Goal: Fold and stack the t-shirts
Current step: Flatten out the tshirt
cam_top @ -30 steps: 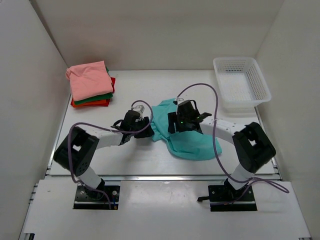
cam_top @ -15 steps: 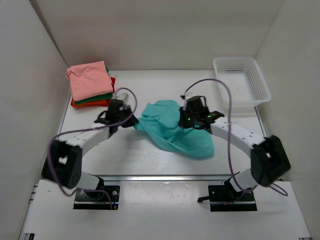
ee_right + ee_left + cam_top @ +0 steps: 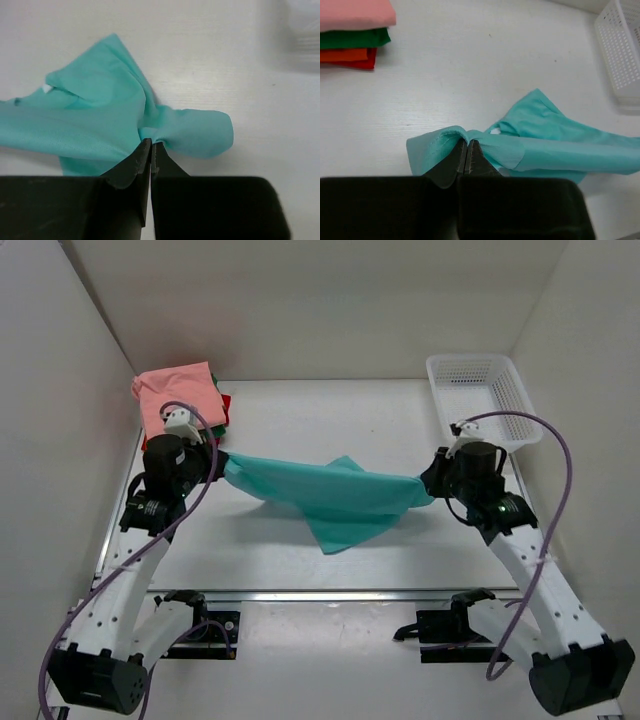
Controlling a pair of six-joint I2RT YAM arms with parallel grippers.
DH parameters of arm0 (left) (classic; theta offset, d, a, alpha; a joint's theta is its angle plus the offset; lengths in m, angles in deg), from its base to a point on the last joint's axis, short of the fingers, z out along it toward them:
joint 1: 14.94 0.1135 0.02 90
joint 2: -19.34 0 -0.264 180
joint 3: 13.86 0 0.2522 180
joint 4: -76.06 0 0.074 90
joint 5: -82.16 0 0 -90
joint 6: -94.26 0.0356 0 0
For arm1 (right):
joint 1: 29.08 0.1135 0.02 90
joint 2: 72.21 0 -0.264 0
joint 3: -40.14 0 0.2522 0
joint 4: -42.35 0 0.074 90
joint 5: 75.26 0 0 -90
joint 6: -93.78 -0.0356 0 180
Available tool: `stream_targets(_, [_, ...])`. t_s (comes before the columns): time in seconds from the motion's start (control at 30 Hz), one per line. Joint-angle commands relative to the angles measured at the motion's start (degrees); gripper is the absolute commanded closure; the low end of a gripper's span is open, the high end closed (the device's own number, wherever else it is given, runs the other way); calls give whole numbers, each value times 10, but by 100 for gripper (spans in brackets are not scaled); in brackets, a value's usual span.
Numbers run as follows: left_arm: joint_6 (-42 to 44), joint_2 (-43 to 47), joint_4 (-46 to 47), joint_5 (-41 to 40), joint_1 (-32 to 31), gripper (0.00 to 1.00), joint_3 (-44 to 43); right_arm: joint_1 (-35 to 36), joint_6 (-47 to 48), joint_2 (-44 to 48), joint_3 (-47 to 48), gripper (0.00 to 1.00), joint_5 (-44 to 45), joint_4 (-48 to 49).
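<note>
A teal t-shirt (image 3: 330,495) hangs stretched above the table between my two grippers. My left gripper (image 3: 218,462) is shut on its left end (image 3: 445,142), and my right gripper (image 3: 430,483) is shut on its right end (image 3: 195,132). The middle of the shirt sags, and a corner of it (image 3: 325,543) points toward the near edge. Folded t-shirts sit stacked at the back left: salmon-pink (image 3: 170,395) on top, then green (image 3: 355,37) and red-orange (image 3: 347,56). My left arm partly hides that stack in the top view.
A white mesh basket (image 3: 483,405) stands at the back right, close to my right wrist. White walls close in the table on the left, back and right. Purple cables loop over both arms.
Both grippers shut on the teal t-shirt and pulled apart, left arm toward the left, right arm toward the right. The crumpled shirt came up off the table and stretched out wide.
</note>
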Motion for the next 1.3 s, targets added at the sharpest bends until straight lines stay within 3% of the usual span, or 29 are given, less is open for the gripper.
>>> stream_targets(0.0, [18, 63, -14, -44, 10, 100, -65, -8, 10, 98, 41, 100, 13, 11])
stream_targets(0.13, [20, 58, -58, -23, -4, 100, -164, -56, 6, 115, 121, 100, -27, -23])
stream_targets(0.27, [5, 58, -56, 4, -10, 100, -167, -129, 11, 82, 137, 100, -132, -46])
stream_targets(0.37, [4, 31, -31, 18, -8, 100, -137, -96, 32, 38, 122, 100, -120, -40])
stream_targets(0.47, [-5, -22, 3, 17, -14, 100, -122, -72, 71, -74, 141, 100, -82, -60])
stream_targets(0.5, [-7, -35, 16, 17, -10, 100, -120, -76, 79, -132, 161, 96, -99, -80])
stream_targets(0.53, [-10, -62, 21, 19, -11, 100, -119, -74, 77, -148, 170, 77, -91, -94])
stream_targets(0.6, [-12, -101, 42, 20, -16, 100, -109, -35, 83, -180, 176, 62, -25, -87])
stream_targets(0.63, [-12, -124, 52, 16, -14, 100, -108, 1, 84, -176, 170, 60, 12, -63])
stream_targets(0.73, [-15, -162, 92, 9, -15, 100, -74, 104, 72, -143, 111, 80, 2, 20])
stream_targets(0.9, [-8, -205, 128, 13, -6, 100, -34, 315, 19, -158, 27, 79, -16, 115])
stream_targets(1.1, [-3, -206, 141, 14, 2, 100, 0, 452, -31, -283, -36, 55, -53, 224])
stream_targets(1.27, [-3, -179, 136, 16, 3, 100, 36, 505, -59, -386, -46, 45, -63, 264])
